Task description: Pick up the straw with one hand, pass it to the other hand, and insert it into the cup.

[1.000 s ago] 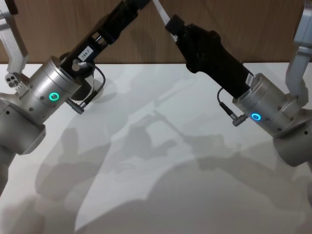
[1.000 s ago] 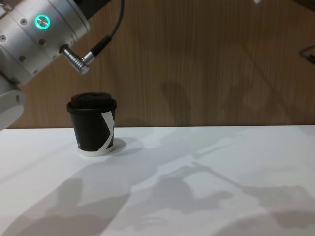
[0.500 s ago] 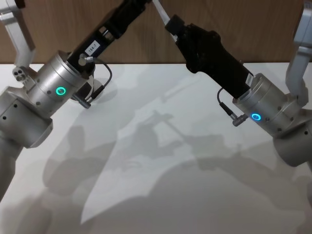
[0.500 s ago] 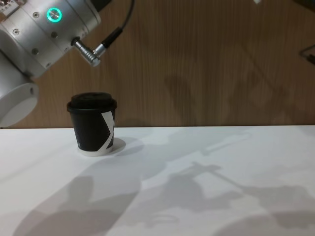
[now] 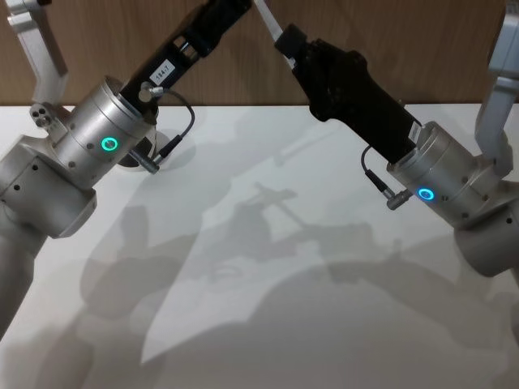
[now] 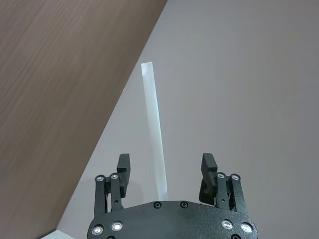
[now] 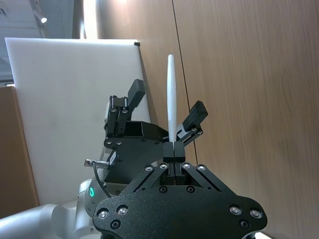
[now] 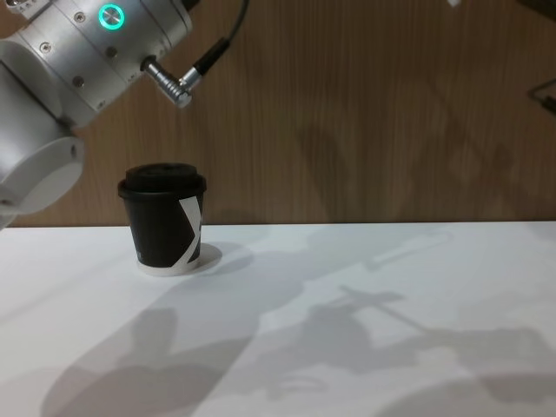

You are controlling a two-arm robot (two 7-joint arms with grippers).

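Between the fingers of the right gripper [image 7: 172,149], pressed fully together, the straw [image 7: 170,94] is pinched near one end and sticks out past the tips, high above the surface [image 8: 391,347]. Around its free length stands the left gripper [image 6: 166,164], fingers spread wide, one on each side of the straw and neither touching it, as far as the left wrist view shows. Farther out, both grippers are raised toward each other in front of the wooden wall. Down on the surface, on the robot's left, the cup [image 8: 163,217] stands upright with its lid on. The pick-up looks done and the handover half made: the left fingers have yet to close, the right to let go, and the insertion is all to come.
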